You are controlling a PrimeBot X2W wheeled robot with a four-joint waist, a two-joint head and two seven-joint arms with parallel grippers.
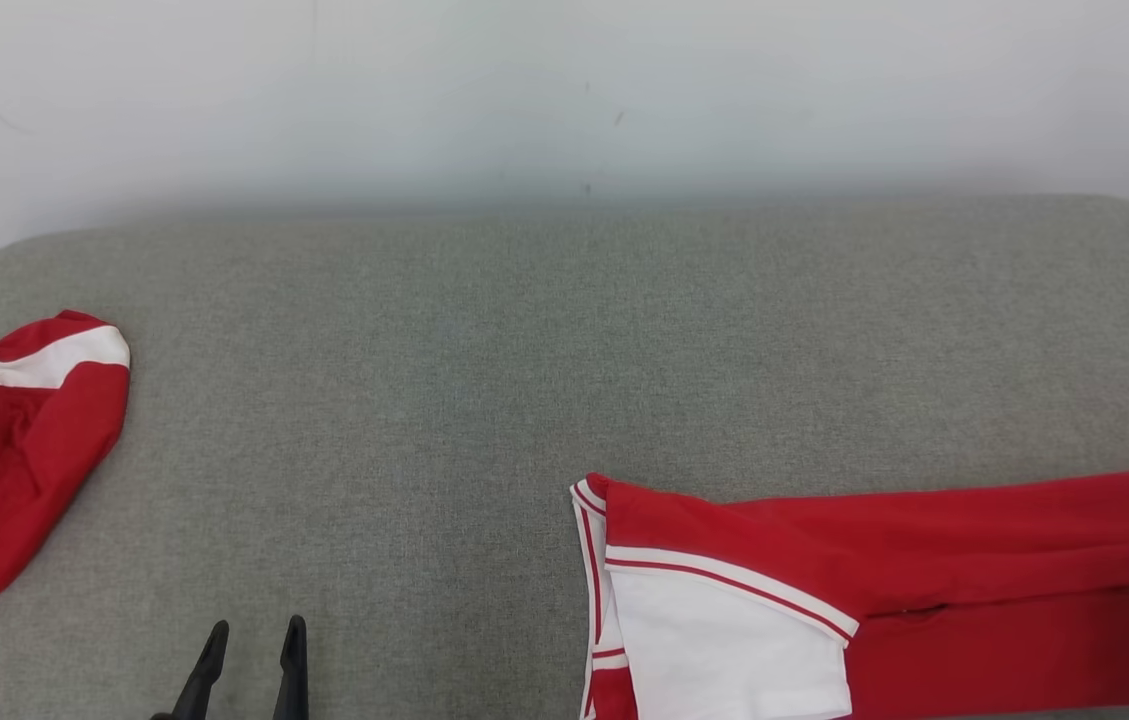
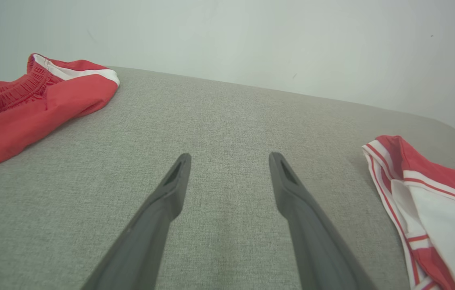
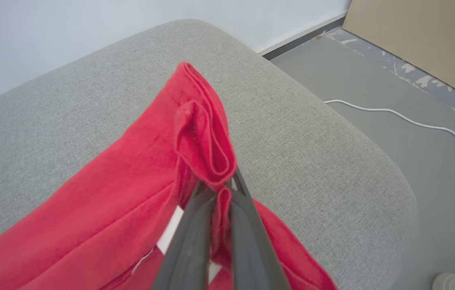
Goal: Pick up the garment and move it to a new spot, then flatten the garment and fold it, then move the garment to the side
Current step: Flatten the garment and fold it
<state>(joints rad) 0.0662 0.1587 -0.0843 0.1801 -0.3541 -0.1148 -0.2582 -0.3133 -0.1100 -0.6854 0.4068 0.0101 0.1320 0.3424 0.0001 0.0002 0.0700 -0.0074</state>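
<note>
The garment [image 1: 874, 560] is red with white panels and striped trim, and it lies stretched across the lower right of the grey cushion [image 1: 484, 380]. Its striped end [image 2: 445, 201] reaches toward the middle. My right gripper [image 3: 221, 187] is shut on a bunched red fold of the garment [image 3: 130, 193] near the cushion's rounded right end, and the fold stands up above the fingertips. My left gripper [image 1: 252, 640] hovers open over bare cushion at the lower left. Nothing is between its fingers [image 2: 229, 161], and it is well clear of the garment.
A second red and white piece of clothing [image 1: 14, 450] lies crumpled at the cushion's left end [image 2: 30, 108]. A pale wall runs behind. Past the cushion's right edge is grey floor with a white cable [image 3: 404, 117] and a beige board [image 3: 420, 36].
</note>
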